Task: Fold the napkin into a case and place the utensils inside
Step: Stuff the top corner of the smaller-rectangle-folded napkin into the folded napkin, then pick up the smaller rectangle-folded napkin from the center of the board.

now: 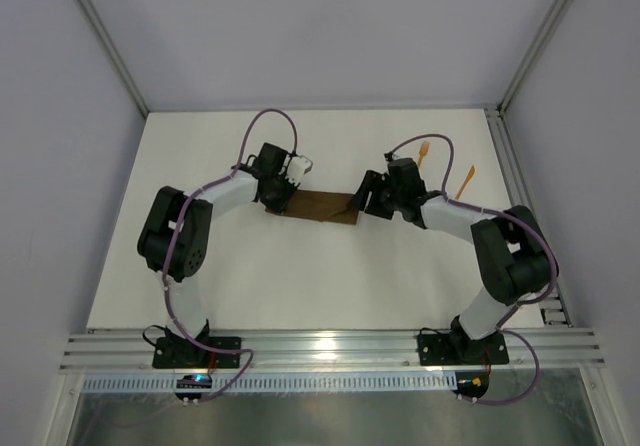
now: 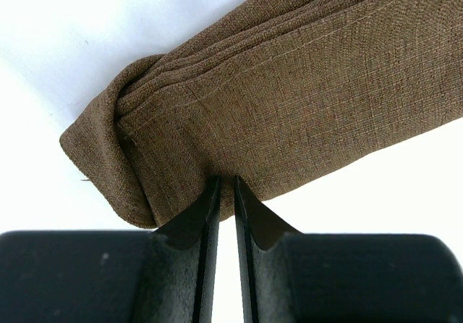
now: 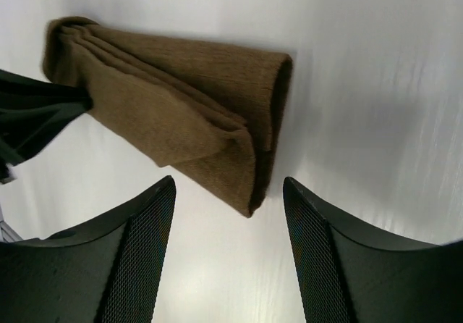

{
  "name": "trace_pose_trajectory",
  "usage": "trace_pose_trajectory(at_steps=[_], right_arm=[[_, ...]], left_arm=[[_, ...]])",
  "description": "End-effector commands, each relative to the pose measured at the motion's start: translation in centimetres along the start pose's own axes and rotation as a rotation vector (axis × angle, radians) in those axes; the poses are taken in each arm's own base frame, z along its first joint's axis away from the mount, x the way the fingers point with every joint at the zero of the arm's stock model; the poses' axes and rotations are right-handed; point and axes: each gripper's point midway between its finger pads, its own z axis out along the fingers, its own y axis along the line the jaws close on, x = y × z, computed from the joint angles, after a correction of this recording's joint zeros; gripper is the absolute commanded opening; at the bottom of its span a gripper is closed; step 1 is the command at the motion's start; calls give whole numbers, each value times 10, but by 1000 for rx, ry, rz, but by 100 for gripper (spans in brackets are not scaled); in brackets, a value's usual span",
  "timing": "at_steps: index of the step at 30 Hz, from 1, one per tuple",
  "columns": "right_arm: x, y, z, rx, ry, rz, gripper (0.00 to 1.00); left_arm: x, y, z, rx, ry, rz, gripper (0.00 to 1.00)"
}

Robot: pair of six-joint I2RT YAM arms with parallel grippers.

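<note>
Black left gripper (image 1: 284, 202): at the left end of the case; jaws only a narrow slit apart; fingers (image 2: 207, 221) touch the cloth's edge with their tips; whether they pinch it I cannot tell
Brown case (image 1: 322, 207): the napkin folded into a narrow strip of several layers; flat on the white table (image 1: 330, 276), mid-table between the two grippers; left end slightly farther than the right; the layers curl round at the left end
Black right gripper (image 1: 360, 204): at the right end of the case; jaws spread wide, holding nothing; the strip's right end lies in the gap ahead of the fingers (image 3: 137, 250), neither one touching it
Orange fork (image 1: 424, 150): on the table, far and right of the case, just beyond the right wrist; apart from the cloth
Orange pointed piece (image 1: 467, 180): right of the fork and a little nearer; beside the right arm; apart from the fork and from the case
</note>
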Motion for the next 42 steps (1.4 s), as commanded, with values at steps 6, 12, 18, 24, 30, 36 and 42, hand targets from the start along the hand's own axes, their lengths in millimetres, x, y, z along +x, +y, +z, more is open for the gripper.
trace_pose_trajectory(at_steps=[6,12,18,24,30,36,42], right_arm=[[13,-14,33,18,61,60,64],[17,-9,42,-26,95,90,38],[21,-15,43,-46,112,140,19],[23,-14,49,-61,133,158,18],[26,-14,52,-73,142,171,18],[26,-16,50,-60,151,146,18],[22,-12,49,-66,153,126,18]], left_arm=[[29,4,9,-7,89,-10,19],[14,8,-2,-39,41,32,22],[-24,-11,-35,-49,-83,231,38],[-42,-49,-65,-64,-168,584,49],[-28,-73,-28,-90,-87,869,52],[-27,-72,1,-155,10,946,61],[-35,-66,12,-235,-7,941,61]])
